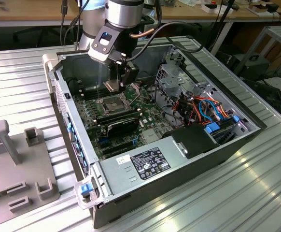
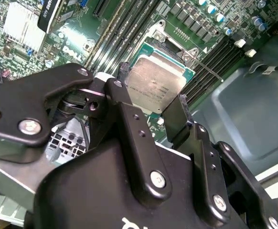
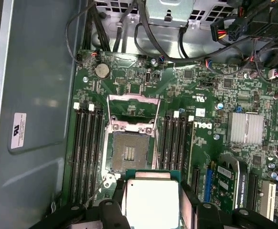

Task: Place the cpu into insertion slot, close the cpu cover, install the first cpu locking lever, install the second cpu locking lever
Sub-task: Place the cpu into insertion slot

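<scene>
My fingers (image 2: pixel 129 126) are matt black. The cpu (image 3: pixel 152 205) is silver-grey, edged green. The motherboard (image 3: pixel 177 93) is dark green, its insertion slot (image 3: pixel 128 152) dark with pale stripes. A grey fixture (image 1: pixel 15 162) sits at the exterior view's lower left.

Exterior view: computer case (image 1: pixel 179 159) mid-frame on the worktop (image 1: pixel 237 198) — insertion slot (image 1: pixel 112 102) in its upper-left part, cpu (image 1: pixel 110 86) between my fingers (image 1: pixel 129 76) just above; fixture block (image 1: pixel 15 164) lower left.

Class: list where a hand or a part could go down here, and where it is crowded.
Free: ribbed table between computer case and grey fixture; the bare chassis panel beside the memory slots. Crowded: the cables by the power supply, and over the insertion slot, where the gripper holds the cpu.
</scene>
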### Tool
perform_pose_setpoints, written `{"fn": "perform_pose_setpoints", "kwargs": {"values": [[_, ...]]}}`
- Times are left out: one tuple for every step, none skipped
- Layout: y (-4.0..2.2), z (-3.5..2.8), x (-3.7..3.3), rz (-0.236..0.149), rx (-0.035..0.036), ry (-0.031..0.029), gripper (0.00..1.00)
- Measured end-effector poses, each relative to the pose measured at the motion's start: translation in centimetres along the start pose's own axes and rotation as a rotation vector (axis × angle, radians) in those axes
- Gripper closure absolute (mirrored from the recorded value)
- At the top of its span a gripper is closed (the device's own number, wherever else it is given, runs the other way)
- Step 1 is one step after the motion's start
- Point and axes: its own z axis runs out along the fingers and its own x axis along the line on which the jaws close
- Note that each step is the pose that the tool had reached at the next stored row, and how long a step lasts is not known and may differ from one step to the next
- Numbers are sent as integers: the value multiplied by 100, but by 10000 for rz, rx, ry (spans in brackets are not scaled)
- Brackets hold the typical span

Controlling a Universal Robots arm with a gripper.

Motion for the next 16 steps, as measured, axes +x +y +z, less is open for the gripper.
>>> {"fn": "perform_pose_setpoints", "kwargs": {"values": [[1,5,4,-2,-1,2,46],[0,5,5,-2,2,-1,46],[0,6,6,-1,4,-1,46],[0,9,7,0,6,0,46],[1,20,10,58,8,-2,46],[4,25,11,146,11,-6,46],[8,33,12,238,13,-10,46],[15,47,14,331,15,-15,46],[19,56,19,378,15,-16,46],[29,69,24,439,18,-19,46],[36,84,30,477,22,-20,46],[46,100,34,520,29,-20,46],[68,138,41,606,52,-24,46],[95,184,44,713,76,-28,46],[110,213,48,769,87,-29,46],[120,234,51,806,95,-29,46]]}}
